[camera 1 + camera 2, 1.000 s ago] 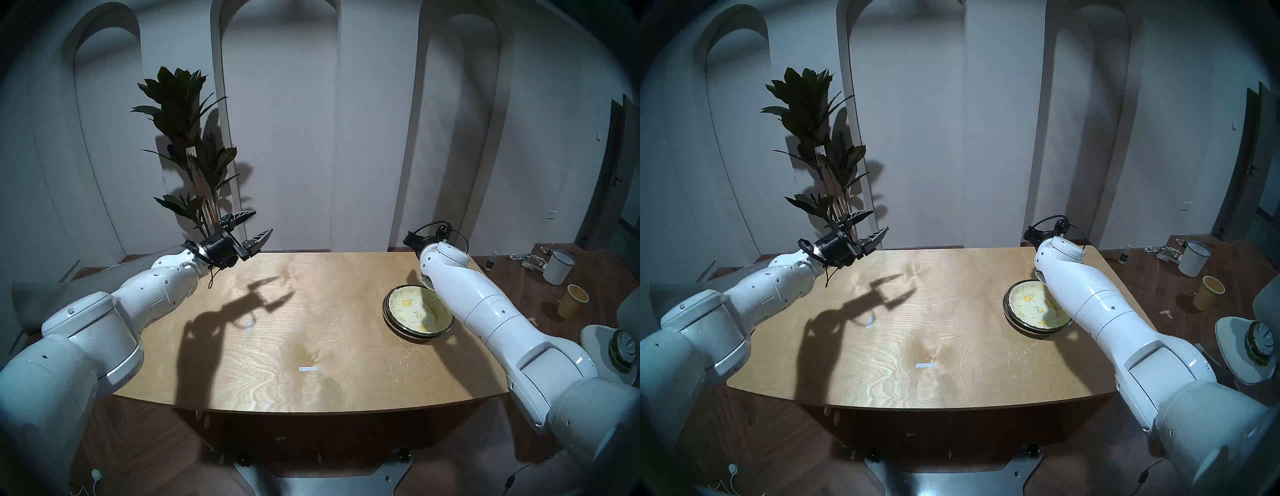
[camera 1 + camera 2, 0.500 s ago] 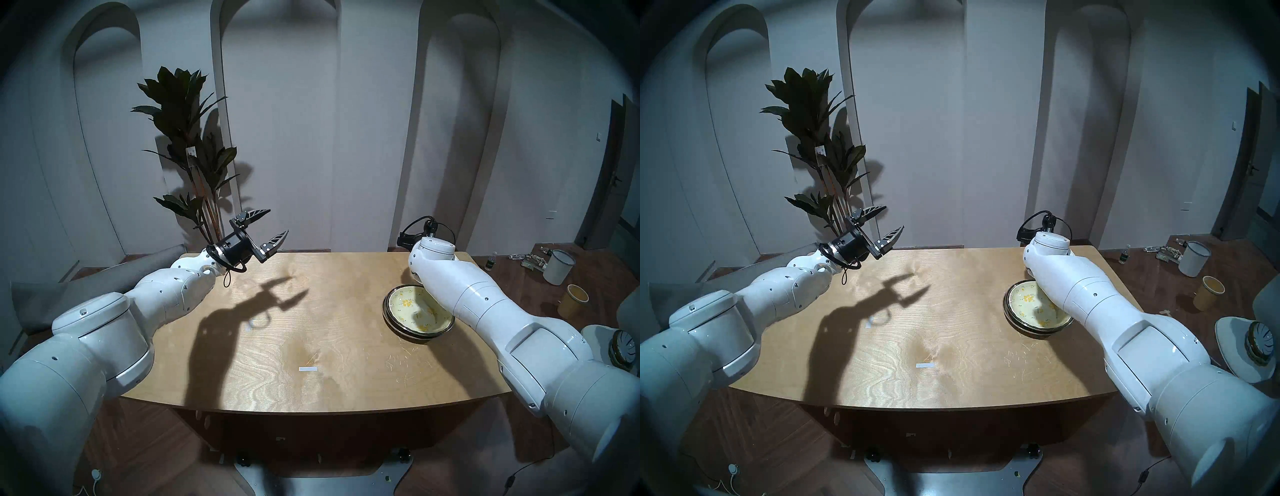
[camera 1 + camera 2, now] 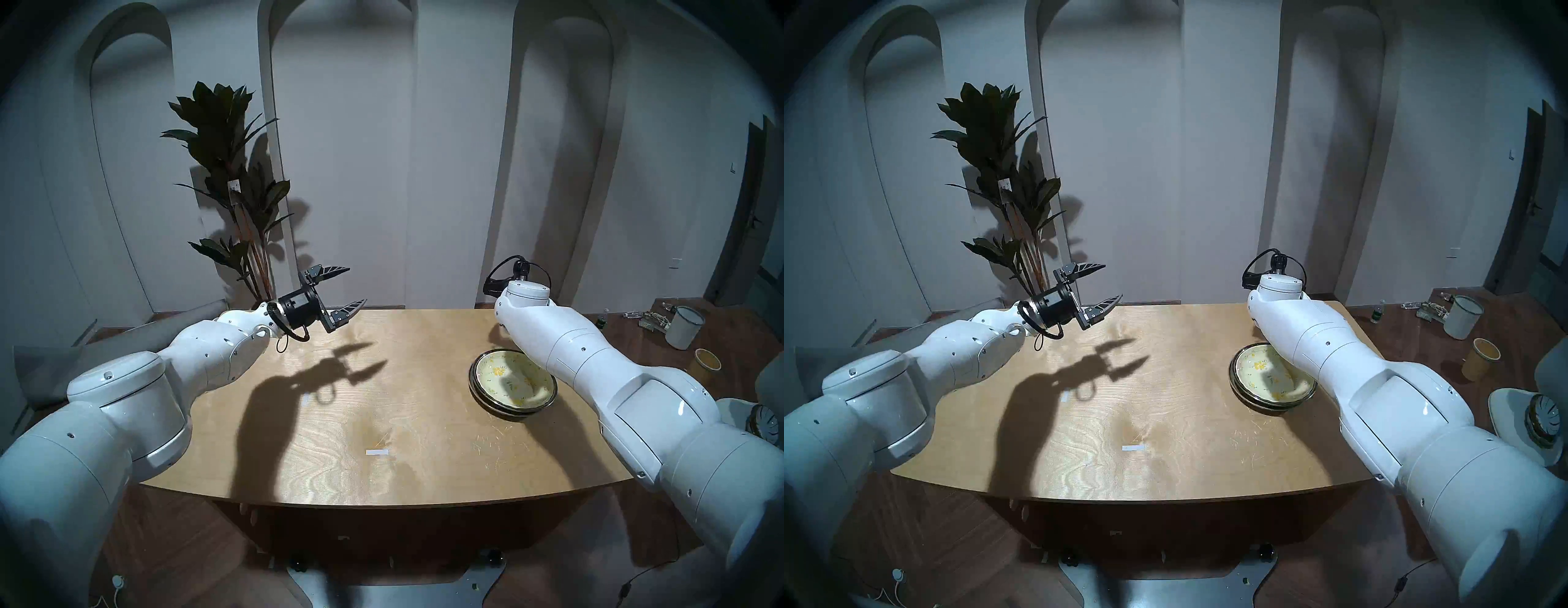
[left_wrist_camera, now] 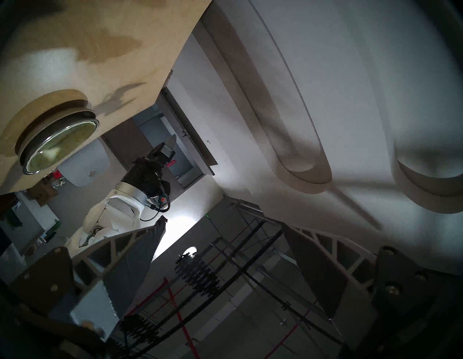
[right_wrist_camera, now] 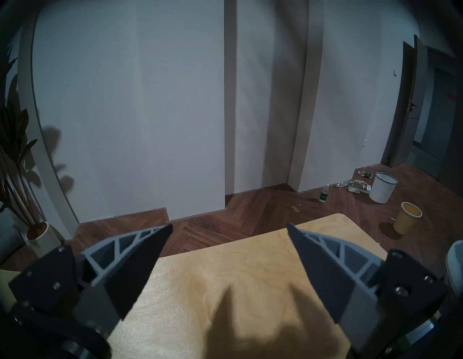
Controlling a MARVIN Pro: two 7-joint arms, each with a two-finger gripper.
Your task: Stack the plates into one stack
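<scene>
The plates (image 3: 512, 384) sit in one stack on my bench (image 3: 382, 416), toward its right half: the pale yellow floral plate (image 3: 515, 379) lies on top, nested in the shiny steel plate (image 4: 37, 170), and in my left wrist view a flat olive-beige plate (image 4: 45, 110) shows underneath them, against the wood.

My right arm (image 3: 594, 373) reaches over the far right edge of the stack, and its shadow falls across the floral plate. My right gripper (image 5: 229, 228) is beyond the stack, above the bench's far end; its fingers (image 5: 140, 263) stand wide apart with nothing between them and touch nothing.

My left gripper (image 3: 354, 288) hangs in the air well to the left of the stack, above the far left part of the bench, pointing roughly level toward the stack's side. Its fingers (image 3: 352, 306) are spread wide and empty too. A potted plant (image 3: 229, 170) stands behind the bench, far left of the stack.
</scene>
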